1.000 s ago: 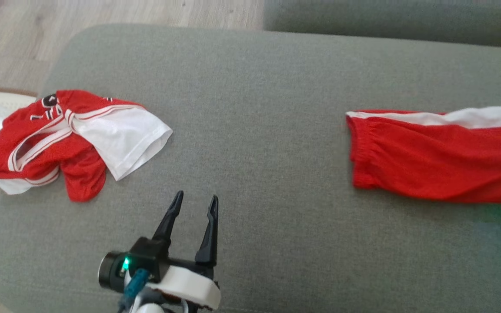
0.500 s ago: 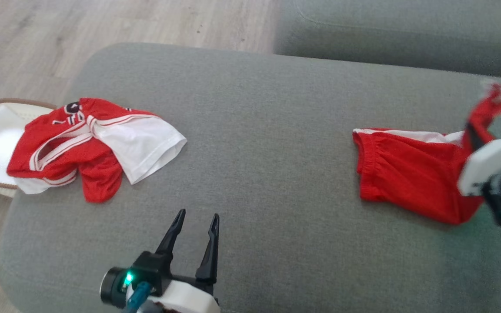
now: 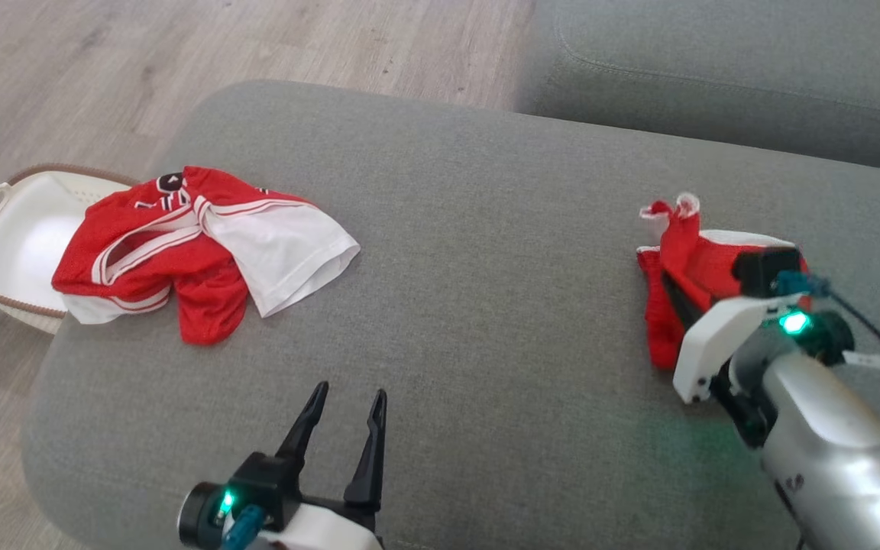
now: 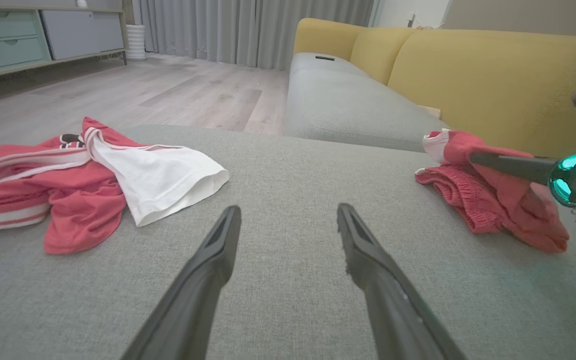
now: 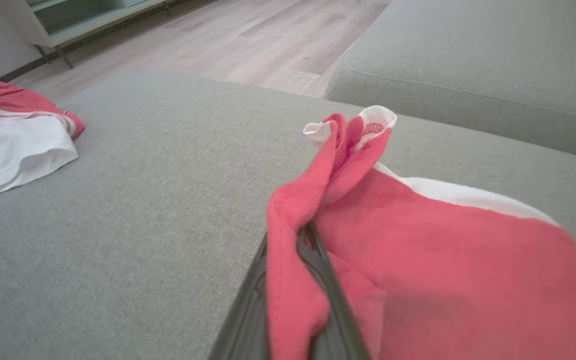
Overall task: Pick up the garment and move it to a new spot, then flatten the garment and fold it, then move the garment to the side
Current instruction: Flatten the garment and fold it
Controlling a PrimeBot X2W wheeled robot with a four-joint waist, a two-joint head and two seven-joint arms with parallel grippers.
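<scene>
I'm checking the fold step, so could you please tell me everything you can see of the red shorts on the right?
The red shorts look like thin, soft knit, red with a white side stripe and a gathered elastic waistband. They lie bunched on the grey sofa cushion, one edge lifted and pinched in the shut right gripper.

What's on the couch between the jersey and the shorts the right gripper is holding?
Nothing: the head view shows bare grey cushion from the jersey to the shorts. The open left gripper sits nearer the robot.
</scene>
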